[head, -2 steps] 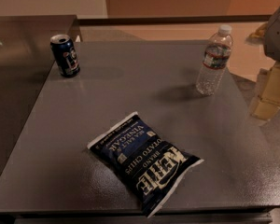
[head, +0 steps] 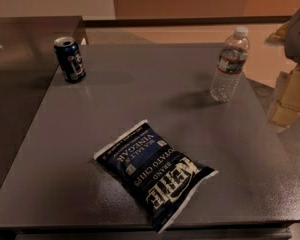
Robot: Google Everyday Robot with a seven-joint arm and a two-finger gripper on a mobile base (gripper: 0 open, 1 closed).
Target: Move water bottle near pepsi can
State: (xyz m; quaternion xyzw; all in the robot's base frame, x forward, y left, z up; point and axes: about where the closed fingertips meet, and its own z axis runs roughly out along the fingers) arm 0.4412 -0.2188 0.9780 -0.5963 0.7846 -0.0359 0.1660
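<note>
Water bottle (head: 230, 66) stands upright at the far right of the desk (head: 140, 99), in the same spot as a moment ago. Pepsi can (head: 70, 59) stands upright at the far left corner, well apart from the bottle and likewise unmoved. A chip bag (head: 155, 174) lies flat nearer the front, off the line between the two. Gripper (head: 290, 101) hangs just past the desk's right edge, near the bottle but not touching it, and has barely shifted. It is open, and nothing is seen in its hold. Reading: the reach is unfinished, with grasp and carry both still to do.
</note>
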